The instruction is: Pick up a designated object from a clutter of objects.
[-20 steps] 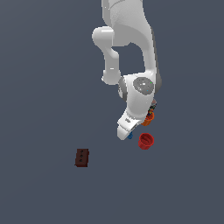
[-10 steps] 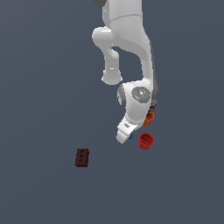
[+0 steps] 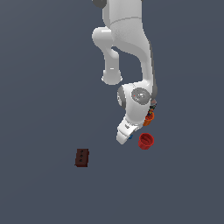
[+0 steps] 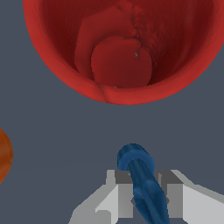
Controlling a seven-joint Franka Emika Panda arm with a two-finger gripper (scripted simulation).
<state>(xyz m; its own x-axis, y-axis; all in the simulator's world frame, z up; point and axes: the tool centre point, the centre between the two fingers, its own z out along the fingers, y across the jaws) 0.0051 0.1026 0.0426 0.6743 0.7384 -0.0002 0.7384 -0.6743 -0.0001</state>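
Observation:
The designated object is a tiny bright blue elongated piece (image 4: pixel 135 159). In the wrist view it lies between my two grey fingers (image 4: pixel 124 183), which press against its sides. My gripper (image 4: pixel 144 175) is shut on it, low over the floor. In the exterior view the hand (image 3: pixel 126 131) hides most of the piece, and only a blue speck (image 3: pixel 131 137) shows at its tip. The red cup (image 3: pixel 145 141) stands just to the exterior view's right of the hand. Its open mouth (image 4: pixel 122 43) fills the wrist view beyond the blue piece.
An orange cup (image 3: pixel 149 118) sits behind the hand, and its edge shows in the wrist view (image 4: pixel 3 155). The multicoloured can (image 3: pixel 153 105) is mostly hidden by the arm. A dark red-brown three-holed brick (image 3: pixel 82 157) lies apart at the exterior view's left.
The hand has come down a little over the blue piece, which now shows less in the exterior view. The cups and brick have not moved.

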